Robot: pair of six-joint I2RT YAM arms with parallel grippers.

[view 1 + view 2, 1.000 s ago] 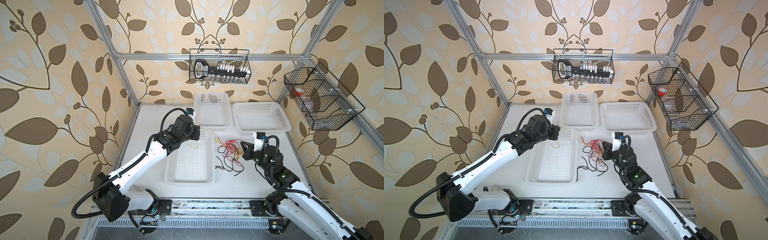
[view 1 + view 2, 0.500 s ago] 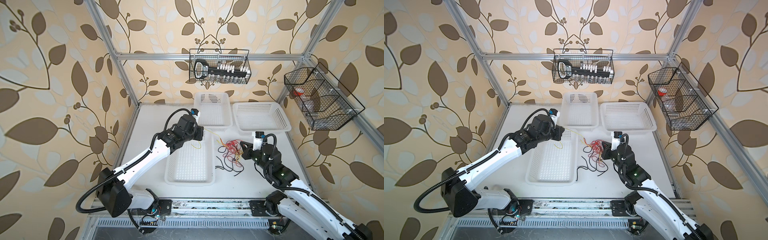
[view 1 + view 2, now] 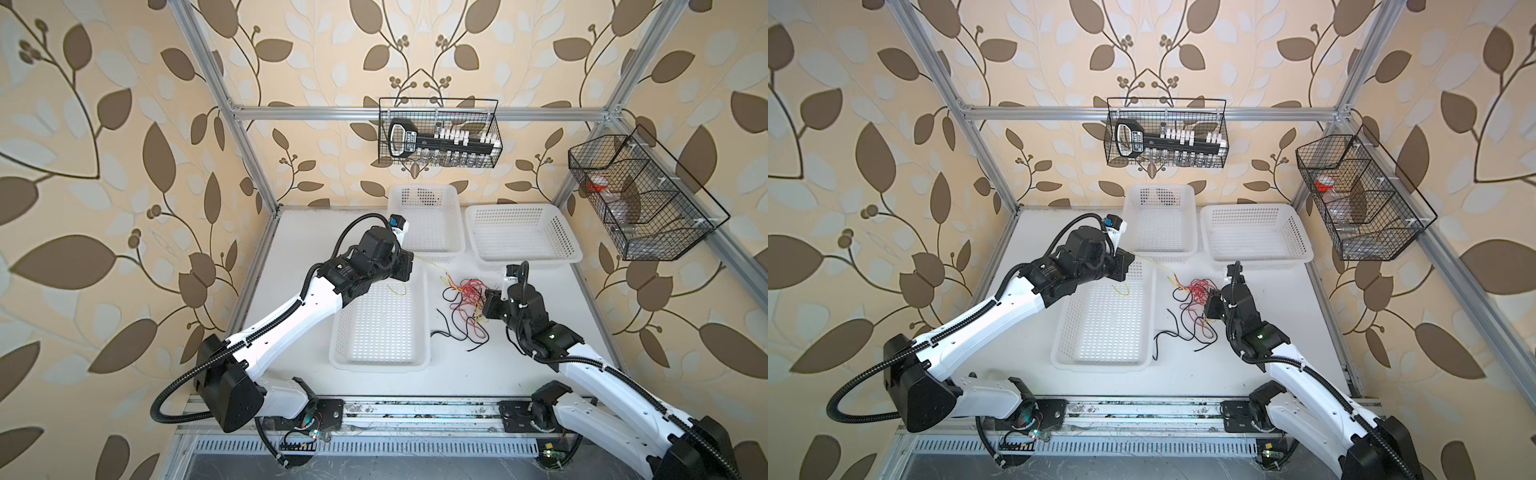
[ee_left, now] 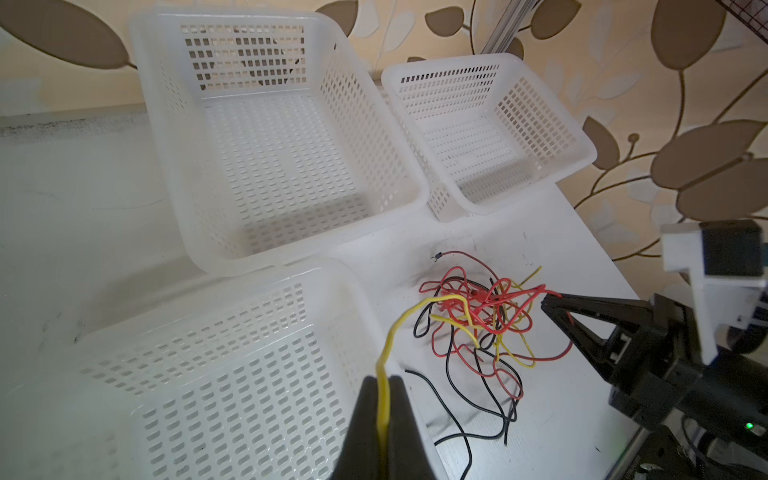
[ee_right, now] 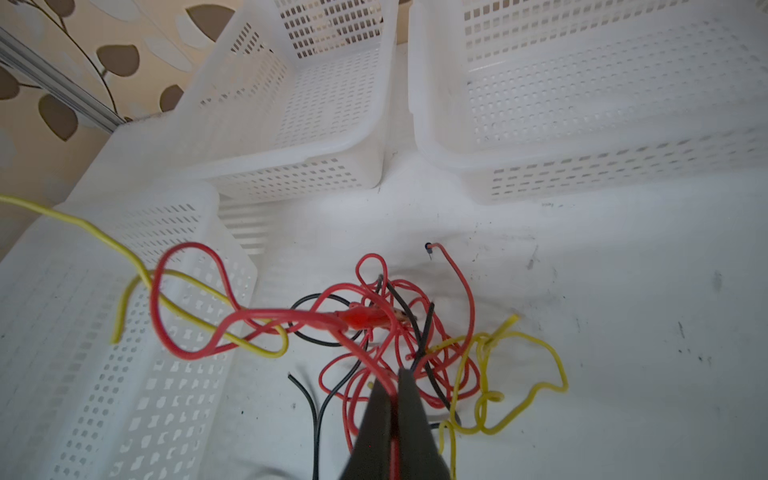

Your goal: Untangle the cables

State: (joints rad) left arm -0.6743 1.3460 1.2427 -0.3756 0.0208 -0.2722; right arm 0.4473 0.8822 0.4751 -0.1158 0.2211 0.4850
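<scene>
The left pincer (image 4: 383, 384) is clamped on a yellow cable (image 4: 446, 297) above a white basket (image 3: 380, 357). The cable runs from its tips into the tangled cables (image 3: 465, 299) on the table (image 3: 519, 374). Beside the tangle, the right pincer (image 5: 395, 376) pinches a red cable (image 5: 299, 316).

2 overhead views, 2 close wrist views

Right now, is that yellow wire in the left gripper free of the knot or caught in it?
Caught. The left gripper is shut on the yellow cable, which runs straight into the tangle and weaves among red and black cables there.
</scene>
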